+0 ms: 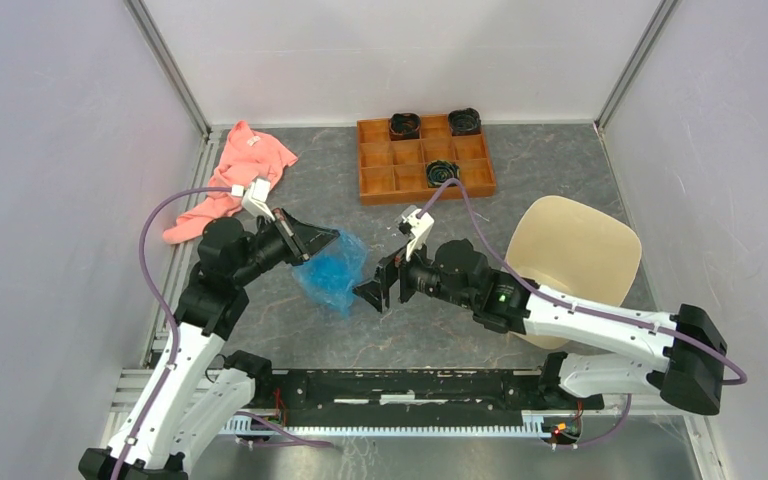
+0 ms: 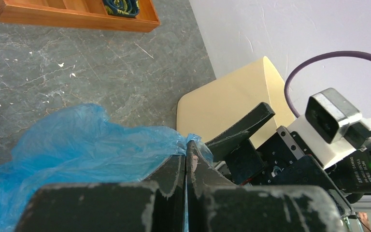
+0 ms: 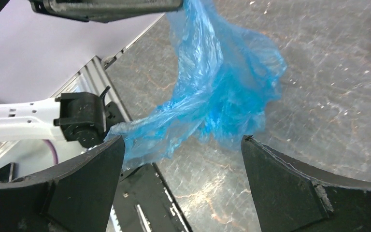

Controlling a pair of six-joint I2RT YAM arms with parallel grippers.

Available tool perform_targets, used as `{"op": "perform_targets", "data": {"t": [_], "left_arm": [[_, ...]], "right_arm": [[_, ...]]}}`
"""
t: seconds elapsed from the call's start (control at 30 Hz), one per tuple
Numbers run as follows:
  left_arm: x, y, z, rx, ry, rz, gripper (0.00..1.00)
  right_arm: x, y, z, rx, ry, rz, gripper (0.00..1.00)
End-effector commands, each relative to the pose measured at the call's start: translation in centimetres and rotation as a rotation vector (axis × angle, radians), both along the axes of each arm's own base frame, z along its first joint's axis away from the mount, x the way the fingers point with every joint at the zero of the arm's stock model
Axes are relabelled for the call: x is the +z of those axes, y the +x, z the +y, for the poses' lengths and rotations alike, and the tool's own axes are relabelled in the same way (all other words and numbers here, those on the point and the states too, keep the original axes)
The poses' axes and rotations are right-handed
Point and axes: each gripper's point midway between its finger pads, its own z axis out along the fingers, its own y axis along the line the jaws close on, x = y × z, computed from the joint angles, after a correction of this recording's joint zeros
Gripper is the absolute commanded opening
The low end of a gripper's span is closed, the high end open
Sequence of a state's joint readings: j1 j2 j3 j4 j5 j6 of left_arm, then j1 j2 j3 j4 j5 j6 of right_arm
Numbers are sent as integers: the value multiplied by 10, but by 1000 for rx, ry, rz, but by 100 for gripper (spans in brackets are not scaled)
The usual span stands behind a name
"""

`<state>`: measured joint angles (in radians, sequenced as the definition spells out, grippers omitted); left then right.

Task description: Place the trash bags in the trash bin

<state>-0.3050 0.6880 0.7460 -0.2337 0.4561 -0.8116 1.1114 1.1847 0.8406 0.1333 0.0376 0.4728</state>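
Left gripper (image 1: 332,238) pinches the blue bag (image 1: 330,275) by its top edge | right gripper (image 1: 372,293) spread wide just beside it | bag droops long-ways toward the table (image 1: 540,185), apart from the bin (image 1: 570,250) | tray (image 1: 361,160) holds three dark rolls (image 1: 405,126)

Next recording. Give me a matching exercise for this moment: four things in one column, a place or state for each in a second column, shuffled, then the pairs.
Column 1
1. left gripper
2. right gripper
3. trash bin
4. pink cloth

Column 2
A. jaws open, facing the trash bag
B. far left corner of the table
C. jaws shut on the trash bag
D. right side of the table

Pairs: 1-C, 2-A, 3-D, 4-B
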Motion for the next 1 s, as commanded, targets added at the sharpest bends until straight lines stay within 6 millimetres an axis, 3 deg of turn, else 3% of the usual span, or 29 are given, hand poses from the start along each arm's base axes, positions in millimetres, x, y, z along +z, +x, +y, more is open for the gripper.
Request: {"op": "perform_targets", "data": {"t": [0.0,0.1,0.23,0.37,0.53,0.7,0.9,0.97], "left_arm": [[7,-5,-6,-39,-37,-13,2],[3,-6,-5,-35,-36,-6,2],[1,-9,-4,-35,-38,-9,2],[-1,-9,-3,-29,-38,-3,2],[2,-9,-4,-39,-41,-3,2],[1,-9,-5,-36,-45,7,2],[1,-8,-5,-31,-50,11,2],[0,-7,-5,-33,-47,14,2]], "right_arm": [[6,-20,2,68,68,83,98],[10,-27,3,94,87,81,98],[3,-22,-2,39,84,66,98],[8,-6,-7,-58,115,29,98],[0,20,-8,-190,29,8,98],[1,29,10,-227,8,-38,98],[-25,45,36,-286,-49,-46,81],[-26,51,42,-286,-65,-74,67]]}}
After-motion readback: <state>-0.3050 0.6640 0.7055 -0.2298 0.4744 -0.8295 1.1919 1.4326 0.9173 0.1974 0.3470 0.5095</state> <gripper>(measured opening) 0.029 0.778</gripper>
